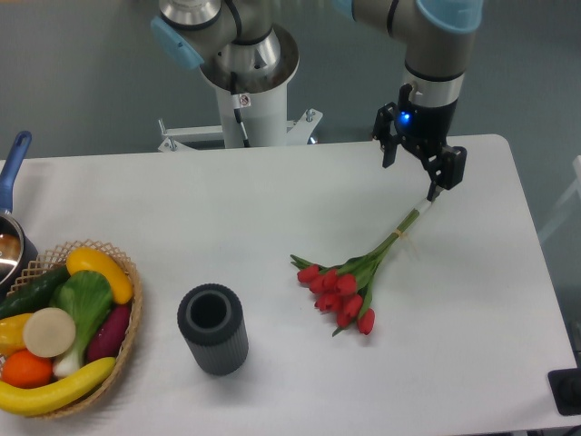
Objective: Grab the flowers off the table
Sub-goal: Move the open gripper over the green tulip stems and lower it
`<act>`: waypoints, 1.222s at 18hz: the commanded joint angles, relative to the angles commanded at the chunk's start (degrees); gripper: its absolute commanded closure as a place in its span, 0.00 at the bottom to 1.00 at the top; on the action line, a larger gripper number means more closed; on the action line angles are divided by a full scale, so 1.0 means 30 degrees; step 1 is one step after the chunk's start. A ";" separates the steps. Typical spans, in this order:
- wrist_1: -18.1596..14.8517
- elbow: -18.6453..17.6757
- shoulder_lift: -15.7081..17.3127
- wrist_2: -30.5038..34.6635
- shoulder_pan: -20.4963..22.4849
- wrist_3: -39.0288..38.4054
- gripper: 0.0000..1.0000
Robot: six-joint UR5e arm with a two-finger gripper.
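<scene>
Gripper (434,189): black, two fingers pointing down at the far right part of the surface (272,209); fingers wide open, not holding the stem tips of the flowers.

Flowers (349,283): red tulip buds with green leaves, stems bound together; stems run down and left from the fingers, buds lying below and left of them, on the surface.

Ribbed dark cylinder (212,329): upright, open-topped, well left of and below the fingers.

Wicker basket (127,313): far left, holding fruit and vegetables.

Pot with blue handle (14,163): at left edge, partly cut off.
</scene>
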 joint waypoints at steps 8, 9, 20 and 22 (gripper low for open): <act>0.0029 -0.0146 0.0352 0.0118 -0.0264 -0.0322 0.00; 0.0059 -0.0233 0.0323 0.0001 -0.0235 -0.0293 0.00; 0.2519 -0.2488 -0.0057 -0.0410 -0.0381 -0.3047 0.00; 0.2462 -0.2753 -0.0525 -0.0352 -0.0410 -0.3366 0.00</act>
